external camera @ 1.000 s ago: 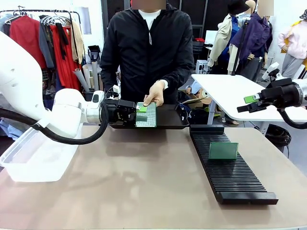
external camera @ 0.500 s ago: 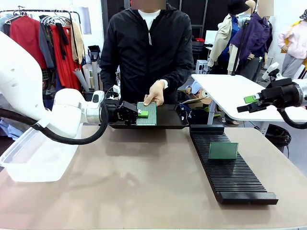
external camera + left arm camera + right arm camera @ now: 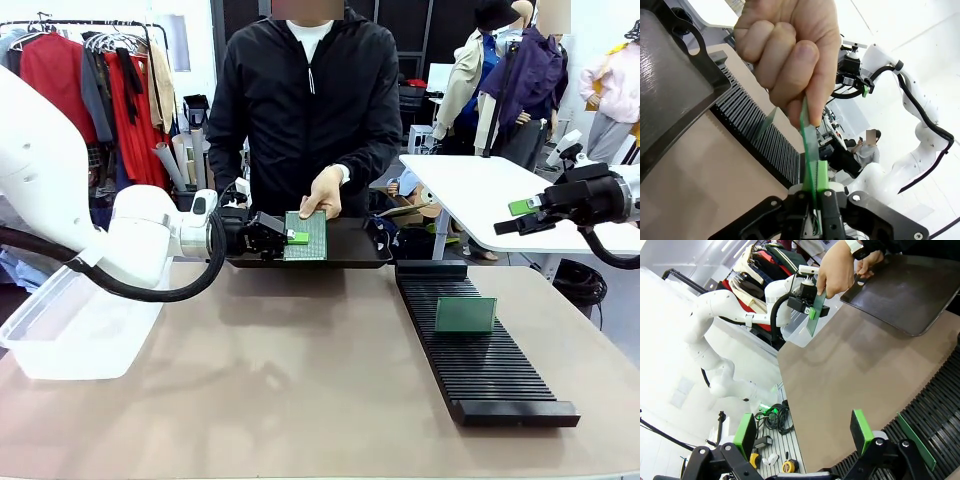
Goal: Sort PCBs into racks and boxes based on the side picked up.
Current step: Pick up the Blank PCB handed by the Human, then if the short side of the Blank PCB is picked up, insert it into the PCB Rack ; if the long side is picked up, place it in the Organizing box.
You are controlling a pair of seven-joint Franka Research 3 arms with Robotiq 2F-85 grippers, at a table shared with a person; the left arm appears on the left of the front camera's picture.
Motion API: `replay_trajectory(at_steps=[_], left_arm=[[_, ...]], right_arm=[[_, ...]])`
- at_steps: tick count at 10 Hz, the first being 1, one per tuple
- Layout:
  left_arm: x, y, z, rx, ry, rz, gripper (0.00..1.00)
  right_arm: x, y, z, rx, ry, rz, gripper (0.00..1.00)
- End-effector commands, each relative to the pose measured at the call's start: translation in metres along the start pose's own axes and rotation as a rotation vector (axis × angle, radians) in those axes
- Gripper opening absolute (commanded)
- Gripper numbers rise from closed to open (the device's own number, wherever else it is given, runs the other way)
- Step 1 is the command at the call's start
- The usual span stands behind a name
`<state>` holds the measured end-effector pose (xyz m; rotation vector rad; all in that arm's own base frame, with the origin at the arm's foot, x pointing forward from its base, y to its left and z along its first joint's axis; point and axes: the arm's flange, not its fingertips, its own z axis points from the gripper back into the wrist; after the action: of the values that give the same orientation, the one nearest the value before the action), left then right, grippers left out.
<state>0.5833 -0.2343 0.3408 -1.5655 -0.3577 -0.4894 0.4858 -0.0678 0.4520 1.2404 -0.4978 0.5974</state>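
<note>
Above the counter's point(image 3: 300, 400) far edge, the left gripper point(image 3: 291, 237) pinches a green board point(image 3: 308, 236) that a person's hand point(image 3: 324, 193) holds from above. Right gripper point(image 3: 517, 214) hangs spread apart. Another board point(image 3: 465, 314) stands in the black rack point(image 3: 480, 370); a clear tub point(image 3: 70, 330) sits left.

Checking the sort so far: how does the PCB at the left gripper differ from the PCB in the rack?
The held PCB is clamped by the shut left gripper and pinched from above by the person's hand, over the dark tray; the racked PCB stands alone in the black rack. The held PCB shows a lighter dotted face, the racked PCB a plain darker one. Both are green, rectangular, upright.
</note>
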Motion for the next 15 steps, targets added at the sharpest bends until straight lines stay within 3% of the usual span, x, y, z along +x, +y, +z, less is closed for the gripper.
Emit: replay_trajectory(at_steps=[1,15], left_arm=[[0.0,-0.0005,-0.0002,-0.003,0.001,-0.001,0.0],[0.0,-0.0005,-0.0002,-0.003,0.001,-0.001,0.0]], right_arm=[[0.0021,0.0013,-0.0011,-0.013,0.0,0.005,1.0],[0.0021,0.0013,-0.0011,-0.013,0.0,0.005,1.0]])
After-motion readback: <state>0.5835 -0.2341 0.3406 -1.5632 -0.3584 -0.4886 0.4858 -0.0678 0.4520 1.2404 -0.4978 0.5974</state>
